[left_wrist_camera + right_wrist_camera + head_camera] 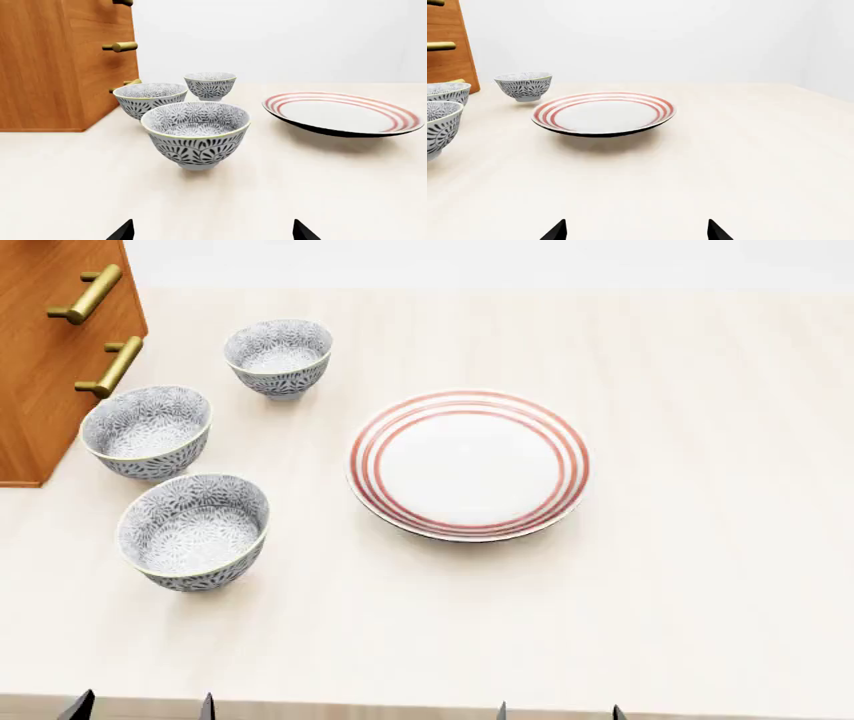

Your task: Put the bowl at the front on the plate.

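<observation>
my left end effector [212,231] sat low at the near edge of the tabletop [694,620], its two dark fingertips [123,232] spread wide with nothing between them. my right end effector [635,231] was the same, released and empty, fingertips [714,231] well apart. in the head view only the tips of both showed along the bottom edge.

just ahead of my left end effector stood the front bowl [195,530], upright on the pale tabletop, white with a dense blue-grey floral pattern inside and out. it was not touched by either end effector and stood apart from the plate [469,464], which lay to its right and a little farther back.

the plate was round and white with three thin red rings near its rim, resting flat on the tabletop, straight ahead of my right end effector.

behind the front bowl stood the middle bowl [147,431], near it but not touching. farther still stood the far bowl [279,358]. at the far left rose a wooden cabinet [40,370] with brass handles [110,366], close beside the middle bowl.
</observation>
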Controlling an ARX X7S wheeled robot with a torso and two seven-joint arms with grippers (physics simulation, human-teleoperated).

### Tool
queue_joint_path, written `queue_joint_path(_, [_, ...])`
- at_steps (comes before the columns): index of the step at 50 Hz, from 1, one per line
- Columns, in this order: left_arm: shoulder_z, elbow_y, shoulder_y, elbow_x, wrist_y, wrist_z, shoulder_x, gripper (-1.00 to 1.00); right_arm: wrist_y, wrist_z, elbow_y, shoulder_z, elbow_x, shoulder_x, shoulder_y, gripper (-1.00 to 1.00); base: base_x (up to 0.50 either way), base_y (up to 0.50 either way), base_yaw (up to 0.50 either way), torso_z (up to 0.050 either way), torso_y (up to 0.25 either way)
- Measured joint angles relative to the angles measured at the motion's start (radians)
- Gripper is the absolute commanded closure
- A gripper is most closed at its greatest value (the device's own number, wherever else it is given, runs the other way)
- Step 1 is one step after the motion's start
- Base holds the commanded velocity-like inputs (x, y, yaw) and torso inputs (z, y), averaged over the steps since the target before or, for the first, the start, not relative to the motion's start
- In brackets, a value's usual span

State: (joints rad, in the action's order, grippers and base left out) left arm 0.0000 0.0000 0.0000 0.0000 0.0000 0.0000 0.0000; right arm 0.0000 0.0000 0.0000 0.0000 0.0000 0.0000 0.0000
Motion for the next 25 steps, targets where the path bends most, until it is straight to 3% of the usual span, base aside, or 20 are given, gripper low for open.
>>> queue_joint_path(4, [0.024,0.026,0.009,-0.02,-0.03,-0.016,-0.014,-1.0,0.04,0.006,-0.036,-0.015,0.016,0.008,-0.008,-1.0,0.0,0.0,0.0,0.0,0.0])
queue_joint_path(8, [0.036,0.11,-0.016,-0.059,-0.145,-0.024,-0.038,-1.0,0.187,0.018,-0.138,-0.029,0.031,0.021,0.028,-1.0,0.0,0.0,0.0,0.0,0.0])
queue_joint_path(13, [0.043,0.298,-0.11,-0.112,-0.416,-0.039,-0.078,-1.0,0.472,0.035,-0.331,-0.028,0.069,0.032,0.156,-1.0,0.0,0.0,0.0,0.0,0.0])
queue_joint_path(18, [0.017,0.473,-0.308,-0.185,-0.76,-0.046,-0.106,-1.0,0.757,0.051,-0.474,-0.005,0.115,0.037,0.365,-1.0,0.0,0.0,0.0,0.0,0.0])
queue_joint_path(25, [0.007,0.592,-0.559,-0.25,-1.074,-0.048,-0.142,-1.0,0.974,0.058,-0.542,0.003,0.156,0.053,0.608,-1.0,0.19,0.0,0.0,0.0,0.0])
